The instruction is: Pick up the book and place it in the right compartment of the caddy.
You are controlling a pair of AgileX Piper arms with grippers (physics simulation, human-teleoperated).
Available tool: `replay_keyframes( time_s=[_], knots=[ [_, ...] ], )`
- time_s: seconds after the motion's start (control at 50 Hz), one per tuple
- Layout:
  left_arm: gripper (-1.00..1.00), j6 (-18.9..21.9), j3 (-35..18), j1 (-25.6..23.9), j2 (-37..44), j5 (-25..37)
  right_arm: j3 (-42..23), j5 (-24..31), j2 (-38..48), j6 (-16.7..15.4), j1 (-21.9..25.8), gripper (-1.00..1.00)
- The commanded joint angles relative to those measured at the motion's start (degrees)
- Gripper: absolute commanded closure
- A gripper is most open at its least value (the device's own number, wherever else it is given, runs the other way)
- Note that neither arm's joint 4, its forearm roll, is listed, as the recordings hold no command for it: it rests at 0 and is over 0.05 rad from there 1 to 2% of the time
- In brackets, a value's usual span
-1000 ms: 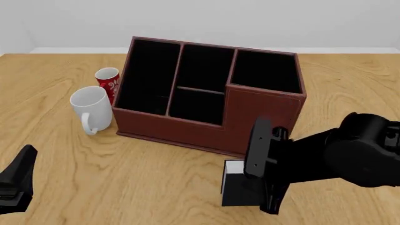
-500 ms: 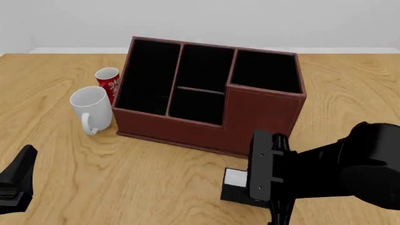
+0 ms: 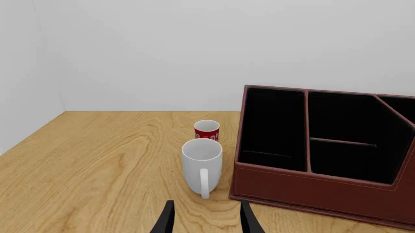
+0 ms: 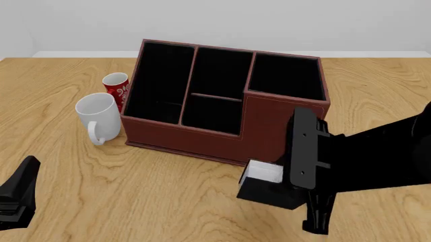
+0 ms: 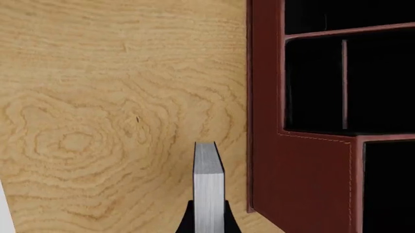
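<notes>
The black book (image 4: 264, 189) with white page edges is clamped in my right gripper (image 4: 286, 187). It hangs tilted just above the table, close to the front of the caddy (image 4: 202, 140), below the right compartment (image 4: 286, 75). The right wrist view shows the book (image 5: 208, 179) edge-on between my fingers (image 5: 187, 222), beside the caddy's tall front wall (image 5: 304, 179) and the right compartment (image 5: 389, 189). My left gripper (image 4: 17, 199) is open and empty at the table's near left; its fingers (image 3: 166, 221) point towards the caddy (image 3: 311, 189).
A white mug (image 4: 98, 118) and a red can (image 4: 117, 85) stand just left of the caddy. They also show in the left wrist view, the mug (image 3: 201, 162) in front of the can (image 3: 207, 129). A white wall stands behind the table.
My right gripper has lifted the book off the table and carried it up and closer to the caddy's front, tilting it. The left arm has not moved.
</notes>
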Motion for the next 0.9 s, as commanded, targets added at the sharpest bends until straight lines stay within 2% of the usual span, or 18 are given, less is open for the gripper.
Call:
replay_keyframes(
  time_s=[0.02,0.2,0.46,0.6,0.62,0.66,0.76,0.82,0.9],
  knots=[
    [-1.0,0.0,0.0,0.0,0.0,0.0,-4.6,3.4,-1.9,-1.2,-2.1,1.0],
    [-1.0,0.0,0.0,0.0,0.0,0.0,-7.1,5.8,-3.1,-2.6,-3.0,1.0],
    [-1.0,0.0,0.0,0.0,0.0,0.0,-14.0,11.6,-3.9,-5.4,-3.4,1.0],
    [-1.0,0.0,0.0,0.0,0.0,0.0,-16.9,14.6,-3.8,-5.1,-2.4,1.0],
    [-1.0,0.0,0.0,0.0,0.0,0.0,-18.7,15.8,-3.4,-3.5,-1.4,1.0],
    [-1.0,0.0,0.0,0.0,0.0,0.0,-18.6,17.1,-3.8,-5.4,-2.2,1.0],
    [-1.0,0.0,0.0,0.0,0.0,0.0,-23.3,20.8,-3.5,-5.5,-2.2,1.0],
    [-1.0,0.0,0.0,0.0,0.0,0.0,-25.5,23.3,-3.7,-7.2,-3.4,1.0],
    [-1.0,0.0,0.0,0.0,0.0,0.0,-26.6,24.5,-3.7,-8.1,-4.5,1.0]
  ],
)
